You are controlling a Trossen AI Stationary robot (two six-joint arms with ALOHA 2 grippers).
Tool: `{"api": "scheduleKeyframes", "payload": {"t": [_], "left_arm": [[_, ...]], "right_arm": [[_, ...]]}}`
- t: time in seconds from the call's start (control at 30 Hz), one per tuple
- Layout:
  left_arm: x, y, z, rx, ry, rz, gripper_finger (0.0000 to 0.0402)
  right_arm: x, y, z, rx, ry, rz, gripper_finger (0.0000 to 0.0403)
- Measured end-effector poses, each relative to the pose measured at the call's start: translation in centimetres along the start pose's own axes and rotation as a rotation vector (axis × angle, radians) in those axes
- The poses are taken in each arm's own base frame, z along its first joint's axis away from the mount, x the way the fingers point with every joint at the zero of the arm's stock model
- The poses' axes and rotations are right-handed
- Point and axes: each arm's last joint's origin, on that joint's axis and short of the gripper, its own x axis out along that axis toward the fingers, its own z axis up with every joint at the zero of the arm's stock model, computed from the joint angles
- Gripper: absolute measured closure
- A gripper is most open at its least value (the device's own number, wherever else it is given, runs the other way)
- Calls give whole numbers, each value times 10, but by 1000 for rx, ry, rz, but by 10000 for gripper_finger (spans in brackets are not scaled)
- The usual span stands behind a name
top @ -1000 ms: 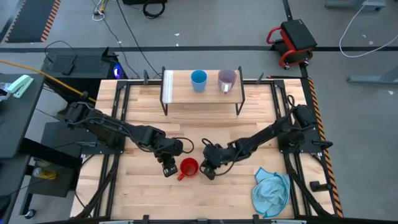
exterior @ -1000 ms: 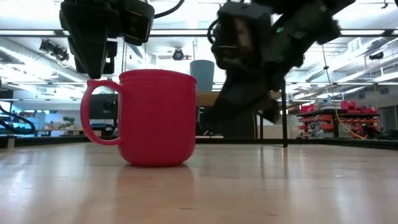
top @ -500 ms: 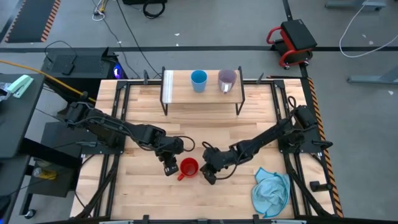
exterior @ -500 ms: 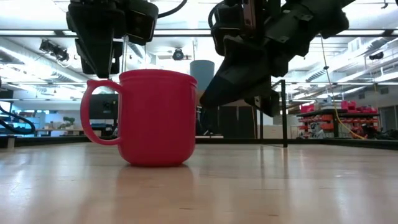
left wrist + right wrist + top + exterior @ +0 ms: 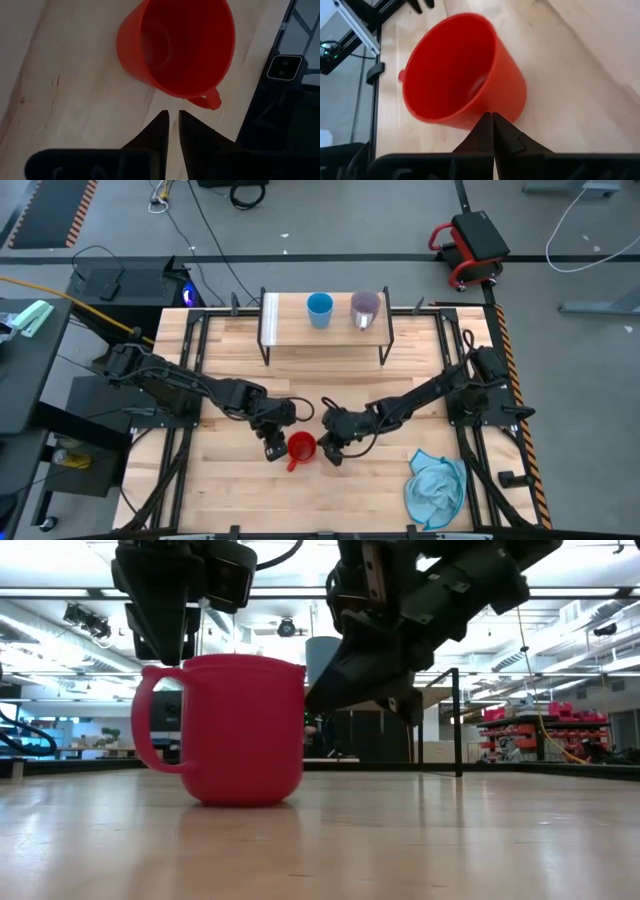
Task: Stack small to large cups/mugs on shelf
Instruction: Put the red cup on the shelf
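Flanking the red mug, right arm's fingers closed, left arm's slightly open.

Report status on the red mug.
Left gripper slightly open, right shut, flanking red plastic handled mug upright on tabletop. Nothing gripped. No obstruction.

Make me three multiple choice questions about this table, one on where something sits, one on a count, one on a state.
1. Where is the red mug?
A. on the shelf
B. on the tabletop between both grippers
C. on the cloth

2. How many cups stand on the shelf?
A. two
B. three
C. none

3. How is the red mug?
A. on its side
B. upside down
C. upright, mouth up

Answers: 1 B, the left gripper and right gripper flank it; 2 A, the blue cup and purple-grey mug; 3 C, the low view shows it standing.
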Motion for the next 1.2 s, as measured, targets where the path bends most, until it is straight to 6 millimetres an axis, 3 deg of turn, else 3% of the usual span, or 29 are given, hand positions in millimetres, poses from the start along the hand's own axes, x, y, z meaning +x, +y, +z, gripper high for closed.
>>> {"api": "scheduleKeyframes", "payload": {"t": [0.33, 0.6, 0.73, 1.0, 1.2], "left_arm": [[-1, 3, 3, -2, -15, 6, 350], [-5, 16, 14, -60, -43, 22, 339], [-8, 22, 19, -77, -55, 26, 335], [-10, 28, 23, -69, -67, 30, 334], [-10, 26, 25, -29, -88, 18, 311]], "right_arm": [[1, -12, 11, 3, -15, -15, 402], [-6, -13, 13, 31, 7, -29, 393], [-30, -11, 20, 47, 33, -75, 393], [-101, -3, 39, 95, -51, -167, 392], [-133, 0, 41, 161, -118, -214, 377]]}}
